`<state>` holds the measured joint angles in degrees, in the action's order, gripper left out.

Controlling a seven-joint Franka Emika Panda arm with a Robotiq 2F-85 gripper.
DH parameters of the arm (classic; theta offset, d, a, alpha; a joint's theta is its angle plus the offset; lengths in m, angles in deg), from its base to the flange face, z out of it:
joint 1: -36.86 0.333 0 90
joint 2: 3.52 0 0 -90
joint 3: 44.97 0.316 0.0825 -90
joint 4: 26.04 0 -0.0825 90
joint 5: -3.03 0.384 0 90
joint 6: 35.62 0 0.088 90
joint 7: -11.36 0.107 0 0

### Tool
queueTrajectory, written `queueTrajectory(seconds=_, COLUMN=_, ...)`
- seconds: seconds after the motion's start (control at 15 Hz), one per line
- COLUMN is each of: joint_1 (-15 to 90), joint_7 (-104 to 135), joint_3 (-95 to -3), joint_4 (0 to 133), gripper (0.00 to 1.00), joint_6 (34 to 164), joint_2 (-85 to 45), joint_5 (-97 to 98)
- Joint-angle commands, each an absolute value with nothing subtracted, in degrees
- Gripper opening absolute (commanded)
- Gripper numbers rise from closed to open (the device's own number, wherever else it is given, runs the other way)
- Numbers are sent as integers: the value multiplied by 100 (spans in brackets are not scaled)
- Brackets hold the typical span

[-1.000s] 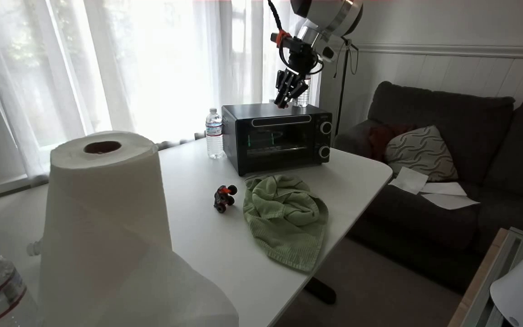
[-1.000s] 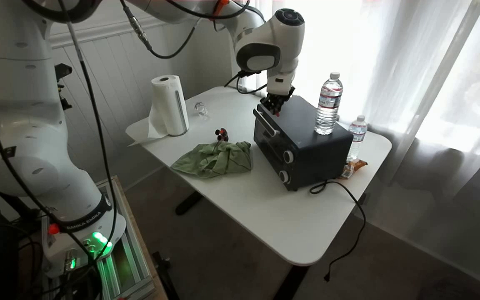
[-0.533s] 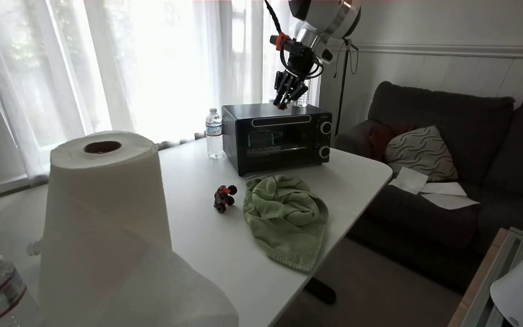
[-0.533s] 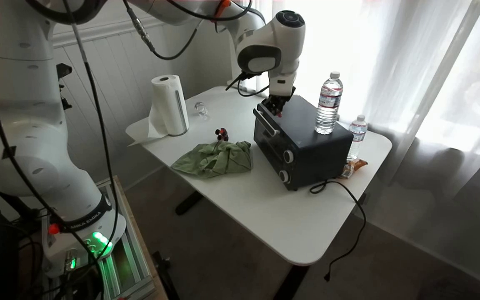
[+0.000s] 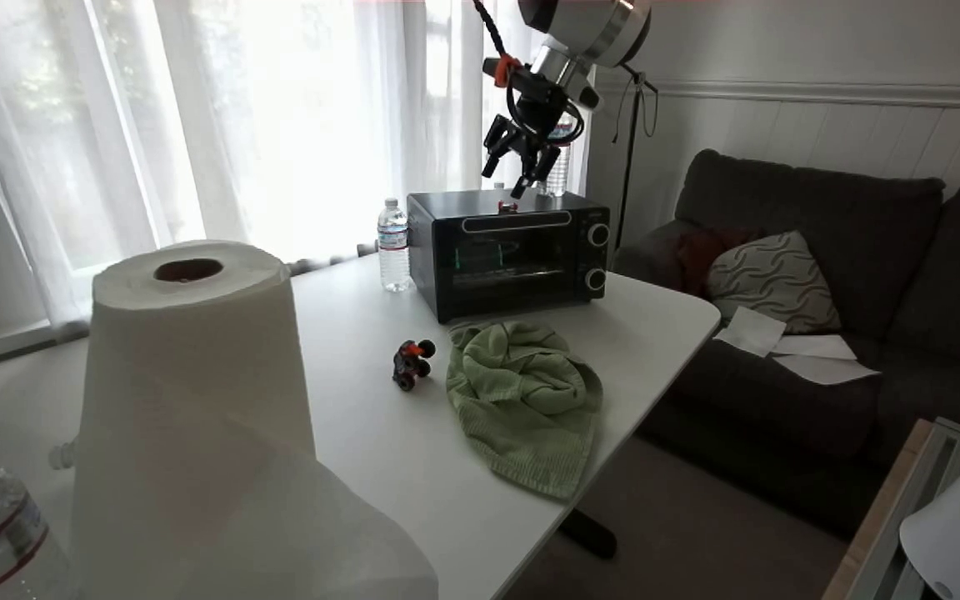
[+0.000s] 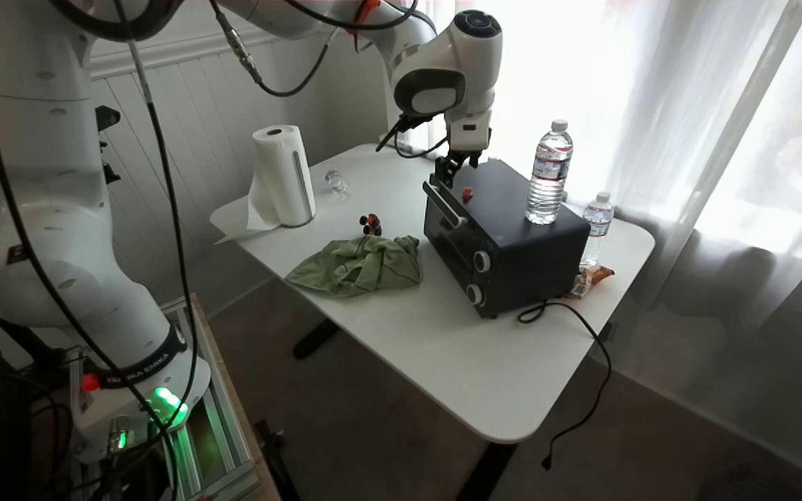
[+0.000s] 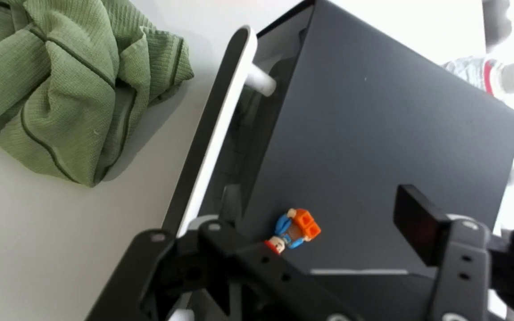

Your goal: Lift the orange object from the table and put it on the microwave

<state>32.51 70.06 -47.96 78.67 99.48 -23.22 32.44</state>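
Lettering (image 6: 157, 365) on the arm (image 6: 88, 278), well apart from the microwave (image 5: 513, 267), ends in EMIKA, the letters before it partly covered. A bottle (image 6: 547, 191) stands upright on the microwave at its knob end, its label (image 6: 552, 169) banded in red and blue, the wording too small to read; a second bottle (image 5: 394, 254) stands just beside the opposite end. The smooth white table (image 5: 663, 312) bears the microwave; in front of it lie a crumpled green towel (image 5: 530, 400) and, just beside that, a black and orange truck (image 5: 410, 364), with a white roll (image 6: 282, 177) upright farther out. Bright sheer curtains (image 5: 280, 100) hang behind the microwave, and a dark sofa (image 5: 813, 200) with a patterned pillow (image 5: 773, 281) sits beyond its knob end. The figure (image 7: 296, 229), with orange legs, blue sleeves and a red cap, lies face up on top of the microwave, near the front edge. Over the microwave hangs the gripper (image 7: 321, 211), jaws spread well apart. Half a second ago they were closer together, a spot of red at their tips; now the figure lies below them on the microwave, with towel and truck unmoved
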Motion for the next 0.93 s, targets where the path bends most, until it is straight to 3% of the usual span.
queueTrajectory(seconds=0.0, joint_1=3449, joint_7=6638, joint_3=-4700, joint_4=8043, gripper=100, joint_6=9608, joint_2=-1988, joint_5=2873)
queueTrajectory(seconds=0.53, joint_1=4494, joint_7=6977, joint_3=-4572, joint_4=8289, gripper=100, joint_6=9336, joint_2=-1480, joint_5=524)
queueTrajectory(seconds=0.87, joint_1=4746, joint_7=6116, joint_3=-4141, joint_4=8262, gripper=100, joint_6=9279, joint_2=-1533, joint_5=246)
